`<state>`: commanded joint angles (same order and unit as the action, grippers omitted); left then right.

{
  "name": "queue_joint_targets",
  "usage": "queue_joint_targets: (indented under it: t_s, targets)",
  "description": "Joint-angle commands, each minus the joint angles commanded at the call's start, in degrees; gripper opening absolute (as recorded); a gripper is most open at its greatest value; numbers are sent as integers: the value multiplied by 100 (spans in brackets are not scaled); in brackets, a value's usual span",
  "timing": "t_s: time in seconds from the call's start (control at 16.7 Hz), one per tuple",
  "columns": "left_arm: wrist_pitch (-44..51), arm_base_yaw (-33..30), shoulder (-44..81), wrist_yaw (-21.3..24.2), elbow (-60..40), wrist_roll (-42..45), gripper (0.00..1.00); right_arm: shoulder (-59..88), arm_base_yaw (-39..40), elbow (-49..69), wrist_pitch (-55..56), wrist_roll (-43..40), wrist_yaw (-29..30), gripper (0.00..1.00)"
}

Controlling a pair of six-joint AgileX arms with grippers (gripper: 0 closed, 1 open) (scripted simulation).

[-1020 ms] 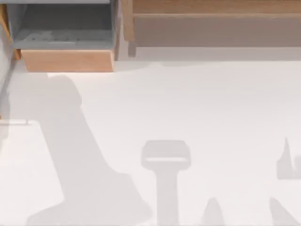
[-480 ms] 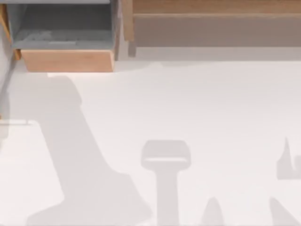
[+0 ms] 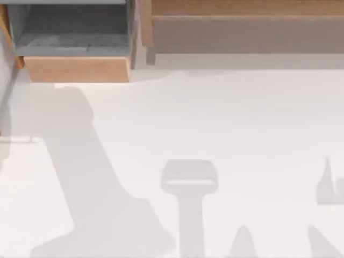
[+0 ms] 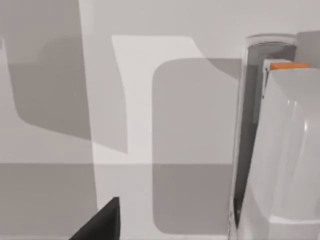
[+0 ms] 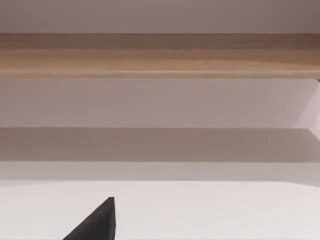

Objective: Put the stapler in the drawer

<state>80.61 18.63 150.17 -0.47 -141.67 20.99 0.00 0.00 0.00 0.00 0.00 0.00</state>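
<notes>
white stapler (image 4: 285, 160) is showing just beside the left gripper (image 4: 102, 222), its grip impossible to tell; a centred, square hold is looking wisest before crossing to the open drawer (image 3: 75, 69), top left; right gripper (image 5: 97, 222) is idling by the shelf (image 5: 160, 55).

One drawer (image 3: 75, 69) is sitting open at the upper left of the top view, showing one tan front panel and one grey compartment. One long wooden shelf (image 3: 242, 11) is running along the upper right, and that single shelf is also crossing the right wrist view. One white table (image 3: 242, 118) is lying under both. One white stapler (image 4: 285, 160) is showing in the left wrist view, bearing one orange tip
</notes>
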Motion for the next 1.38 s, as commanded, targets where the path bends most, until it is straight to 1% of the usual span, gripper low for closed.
queue_joint_targets:
  t_s: [0.12,0.3,0.54,0.78,1.08,1.2,1.38]
  targets:
    - [-139,47,-258,60,184,179,100,0,0,0,0,0,0,100]
    - [-681,133,-964,246,713,729,100,0,0,0,0,0,0,100]
    - [-2124,560,-2018,536,1759,1870,100,0,0,0,0,0,0,100]
    - [-4154,1336,-2916,829,3151,3284,100,0,0,0,0,0,0,100]
    - [-7134,2334,-3633,1280,5294,5097,100,0,0,0,0,0,0,100]
    - [-8389,2622,-3759,1521,6236,5736,100,0,0,0,0,0,0,100]
    - [-10282,2888,-3814,1965,7650,6516,100,0,0,0,0,0,0,100]
